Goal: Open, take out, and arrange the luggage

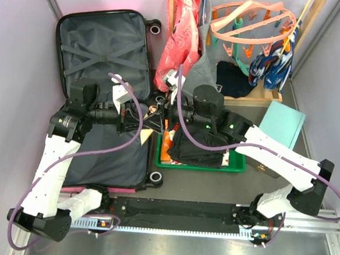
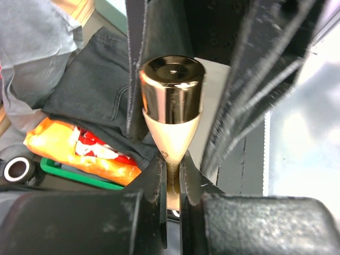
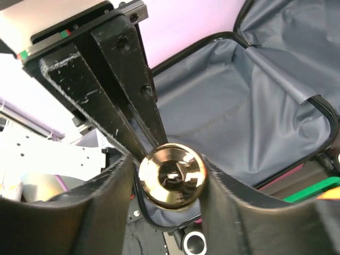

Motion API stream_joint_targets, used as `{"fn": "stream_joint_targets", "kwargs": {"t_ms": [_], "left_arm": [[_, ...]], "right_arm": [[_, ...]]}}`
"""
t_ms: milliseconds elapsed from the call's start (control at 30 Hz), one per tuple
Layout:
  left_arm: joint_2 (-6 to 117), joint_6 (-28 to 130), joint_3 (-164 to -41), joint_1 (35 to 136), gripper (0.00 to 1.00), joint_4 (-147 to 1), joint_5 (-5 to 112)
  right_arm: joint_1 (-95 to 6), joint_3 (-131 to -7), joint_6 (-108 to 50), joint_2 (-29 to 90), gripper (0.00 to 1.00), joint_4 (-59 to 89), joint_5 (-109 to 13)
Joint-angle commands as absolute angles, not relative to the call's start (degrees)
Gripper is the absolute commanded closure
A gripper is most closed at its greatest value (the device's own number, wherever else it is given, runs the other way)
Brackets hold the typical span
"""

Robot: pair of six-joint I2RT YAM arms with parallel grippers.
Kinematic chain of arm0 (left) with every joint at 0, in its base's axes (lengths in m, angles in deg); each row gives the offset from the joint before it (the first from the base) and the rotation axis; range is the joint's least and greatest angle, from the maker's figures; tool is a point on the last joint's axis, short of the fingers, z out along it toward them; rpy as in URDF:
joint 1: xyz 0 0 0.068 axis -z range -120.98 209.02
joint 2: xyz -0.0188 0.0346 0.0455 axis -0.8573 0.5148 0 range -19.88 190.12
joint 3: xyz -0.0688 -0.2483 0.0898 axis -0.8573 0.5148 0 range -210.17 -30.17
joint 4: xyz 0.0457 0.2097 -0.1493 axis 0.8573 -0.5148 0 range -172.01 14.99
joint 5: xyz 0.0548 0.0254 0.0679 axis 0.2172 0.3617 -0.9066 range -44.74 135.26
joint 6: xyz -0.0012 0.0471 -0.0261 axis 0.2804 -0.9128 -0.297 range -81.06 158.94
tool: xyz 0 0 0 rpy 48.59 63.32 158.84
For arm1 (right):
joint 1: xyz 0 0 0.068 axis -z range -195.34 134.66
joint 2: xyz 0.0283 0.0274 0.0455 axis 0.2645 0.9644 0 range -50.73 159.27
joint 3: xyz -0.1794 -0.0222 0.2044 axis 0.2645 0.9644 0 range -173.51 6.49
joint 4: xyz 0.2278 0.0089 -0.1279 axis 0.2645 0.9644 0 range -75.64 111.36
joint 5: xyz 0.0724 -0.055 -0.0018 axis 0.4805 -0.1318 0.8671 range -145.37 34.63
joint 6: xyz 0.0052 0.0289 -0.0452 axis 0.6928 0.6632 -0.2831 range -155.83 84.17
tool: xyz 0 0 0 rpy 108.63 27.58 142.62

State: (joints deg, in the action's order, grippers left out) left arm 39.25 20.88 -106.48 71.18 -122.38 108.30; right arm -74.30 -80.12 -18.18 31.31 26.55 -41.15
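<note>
Object's cream body and gold cap (image 3: pixel 172 178) visible. Left gripper (image 2: pixel 172 167) pinched its neck. Right gripper (image 3: pixel 169 170) straddled the cap beside the open luggage (image 1: pixel 105 47); couldn't tell if it gripped.

top view high, looking straight down; both wrist views very close, facing each other, share gold-capped tube (image 2: pixel 171 90).

Green tray (image 1: pixel 235 166): lies on the table and holds folded dark clothes (image 1: pixel 197 150).
Orange snack packet (image 2: pixel 74 149): lies at the tray's left end, partly under the dark clothes.
Teal box (image 1: pixel 282 125): flat, to the right of the tray.
Pink-red garment (image 1: pixel 180 46): hangs at the back.
Peach clip hanger (image 1: pixel 247 19): at the back right (many coloured pegs on it).
Gold-capped bottle (image 2: pixel 171 87): shiny round cap, cream body narrowing to a thin neck.
</note>
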Motion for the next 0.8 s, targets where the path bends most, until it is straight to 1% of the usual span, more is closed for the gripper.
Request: {"fn": "stream_joint_targets", "kwargs": {"t_ms": [0,33,100,200,233,300,333,367,400,433,467,533,567,600,633,667,700,733,767], "left_arm": [[38.04,18.82,-109.18,71.59,1.0,-124.66,112.49],[37.95,18.56,-109.27,71.67,1.0,-124.75,112.58],[37.95,17.68,-109.53,71.59,1.0,-125.72,112.76],[37.86,17.15,-109.27,71.59,1.0,-125.98,112.23],[37.86,16.97,-109.09,71.59,1.0,-125.98,111.88],[37.86,17.06,-108.65,71.67,1.0,-125.89,111.44],[37.86,17.06,-108.57,71.67,0.91,-125.89,109.7],[37.86,17.41,-108.39,71.67,0.69,-125.11,108.12],[37.77,18.28,-108.21,71.67,0.39,-124.76,106.1],[37.69,18.38,-108.3,71.67,0.2,-124.58,100.16],[37.51,18.38,-108.13,71.67,0.01,-124.4,97.75],[37.25,17.94,-107.95,71.67,0.01,-124.4,92.3],[37.25,17.85,-107.43,71.67,0.01,-124.4,87.67],[37.07,17.68,-107.25,71.67,0.01,-123.97,85.53],[37.16,17.85,-107.07,71.67,0.01,-123.7,83.42],[37.16,18.2,-106.64,71.67,0.01,-123.44,78.09],[37.42,18.38,-106.46,71.67,0.01,-123.26,76.04],[37.77,18.38,-106.28,71.67,0.01,-123.26,73.76],[37.86,18.46,-105.84,71.67,0.01,-123.43,72.26]], "right_arm": [[-73.87,-81.93,-19.74,28.11,0.57,22.09,-39.46],[-73.96,-81.93,-19.92,28.11,0.64,22.88,-39.81],[-73.87,-81.67,-20.01,28.02,0.67,23.06,-40.08],[-73.96,-81.67,-19.83,27.58,0.87,23.67,-40.61],[-73.87,-81.75,-19.92,27.23,1.0,23.76,-40.96],[-73.87,-81.75,-19.74,26.88,1.0,24.64,-42.97],[-73.87,-82.28,-19.66,26.53,1.0,25.51,-45.76],[-73.87,-82.63,-19.92,26.26,1.0,28.83,-48.23],[-73.87,-83.5,-20.09,26.0,1.0,30.78,-50.95],[-73.26,-83.69,-20.44,25.56,1.0,33.23,-55.15],[-72.39,-83.69,-20.36,24.34,1.0,36.91,-57.37],[-68.89,-82.2,-19.22,22.32,1.0,40.1,-60.54],[-67.82,-81.32,-19.04,20.13,1.0,41.24,-62.3],[-66.94,-80.1,-19.04,18.89,1.0,45.08,-64.84],[-65.88,-79.74,-18.95,18.1,1.0,47.47,-71.3],[-63.61,-79.47,-18.69,16.78,1.0,50.63,-74.41],[-61.94,-78.69,-18.52,16.42,1.0,56.05,-77.14],[-60.61,-78.07,-18.78,16.16,1.0,59.33,-83.87],[-58.6,-77.45,-19.13,16.15,1.0,62.14,-87.94]]}}
